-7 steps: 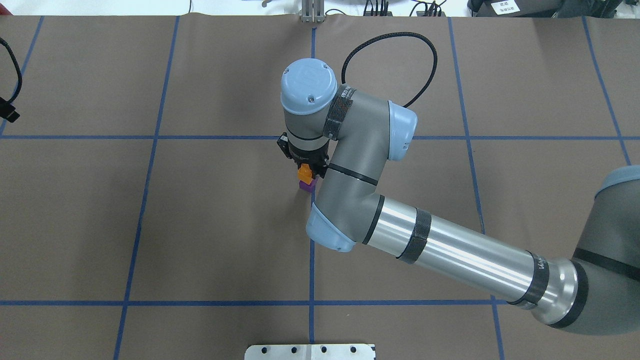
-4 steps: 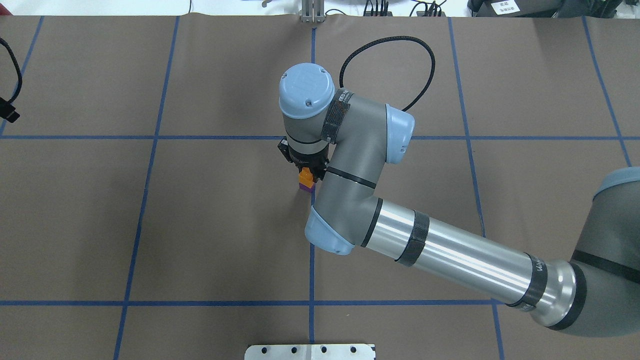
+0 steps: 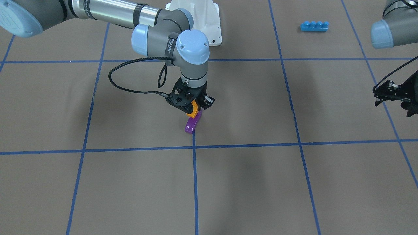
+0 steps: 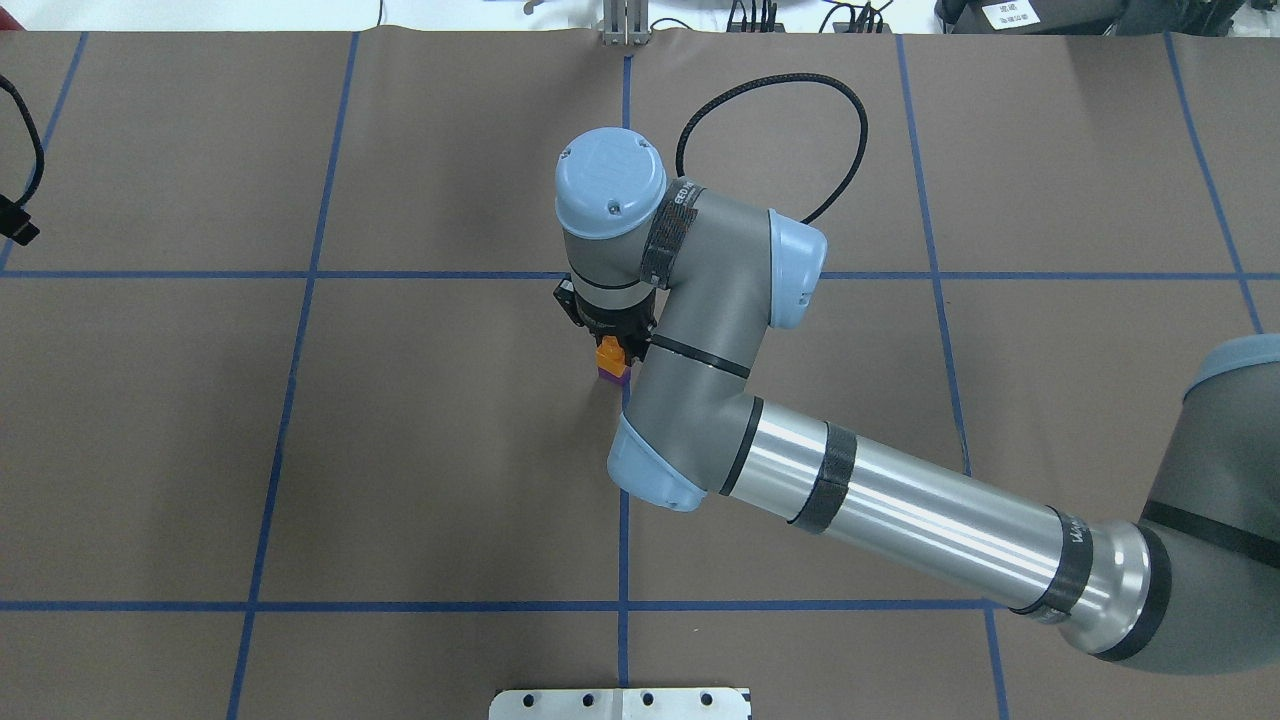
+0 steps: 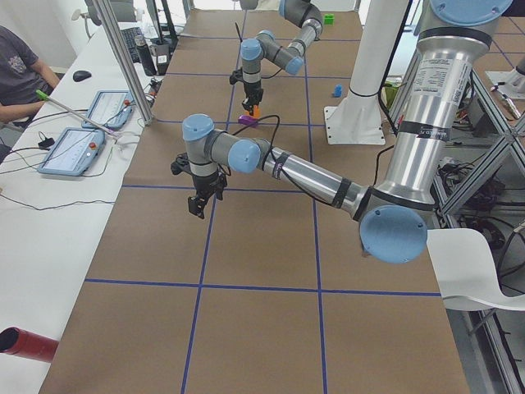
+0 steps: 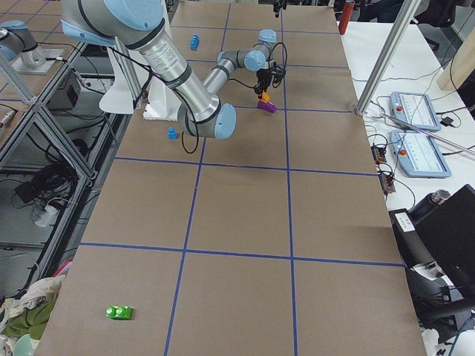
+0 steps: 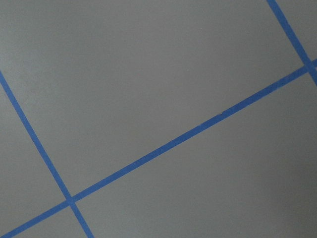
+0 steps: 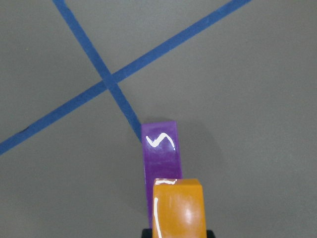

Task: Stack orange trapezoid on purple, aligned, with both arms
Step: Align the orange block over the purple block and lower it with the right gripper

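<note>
My right gripper (image 3: 195, 109) is shut on the orange trapezoid (image 3: 194, 112) and holds it low over the far end of the purple brick (image 3: 192, 125). The purple brick lies on the table next to a blue tape crossing. In the overhead view the orange brick (image 4: 608, 352) covers most of the purple one (image 4: 614, 374). The right wrist view shows the orange brick (image 8: 178, 208) over the purple brick's near end (image 8: 160, 148). I cannot tell if they touch. My left gripper (image 3: 392, 94) hangs over bare table far off to the side. Its jaws are open.
A long blue four-stud brick (image 3: 314, 25) lies near the robot's base (image 3: 196, 19). A small blue brick (image 6: 172, 133) and a green brick (image 6: 118, 312) lie far from the stack. Control tablets (image 6: 415, 111) sit on the side table.
My right arm has come down and shifted slightly, bringing the orange brick lower over the purple one, which now shows less beneath it. The left gripper has not moved.
</note>
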Available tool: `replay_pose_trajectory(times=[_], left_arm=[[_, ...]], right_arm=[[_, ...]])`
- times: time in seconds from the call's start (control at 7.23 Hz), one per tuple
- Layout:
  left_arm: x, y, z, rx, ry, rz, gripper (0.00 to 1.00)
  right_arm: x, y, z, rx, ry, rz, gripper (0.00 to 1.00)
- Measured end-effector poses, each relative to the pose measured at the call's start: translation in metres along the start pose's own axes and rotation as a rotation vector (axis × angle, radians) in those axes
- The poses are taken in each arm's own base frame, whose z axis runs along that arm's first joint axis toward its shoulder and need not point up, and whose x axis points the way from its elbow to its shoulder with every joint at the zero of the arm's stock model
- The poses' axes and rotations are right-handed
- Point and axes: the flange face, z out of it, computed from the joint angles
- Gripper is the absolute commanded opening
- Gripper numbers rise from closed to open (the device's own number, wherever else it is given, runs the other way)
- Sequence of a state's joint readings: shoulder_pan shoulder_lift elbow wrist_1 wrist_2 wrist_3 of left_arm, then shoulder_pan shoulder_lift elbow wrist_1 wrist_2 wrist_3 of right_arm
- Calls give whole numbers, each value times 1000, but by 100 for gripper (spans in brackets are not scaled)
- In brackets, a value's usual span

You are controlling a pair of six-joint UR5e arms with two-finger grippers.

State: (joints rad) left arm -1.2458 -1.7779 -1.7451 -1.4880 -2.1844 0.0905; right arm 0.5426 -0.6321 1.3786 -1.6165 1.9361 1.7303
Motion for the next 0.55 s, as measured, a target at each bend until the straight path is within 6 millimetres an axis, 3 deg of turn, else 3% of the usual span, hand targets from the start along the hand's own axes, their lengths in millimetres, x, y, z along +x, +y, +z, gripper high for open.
replay_pose_trajectory(times=[0.55], left_arm=[[0,0,0,0,0,0,100]], right_arm=[[-1,-7,1,5,1,7,0]])
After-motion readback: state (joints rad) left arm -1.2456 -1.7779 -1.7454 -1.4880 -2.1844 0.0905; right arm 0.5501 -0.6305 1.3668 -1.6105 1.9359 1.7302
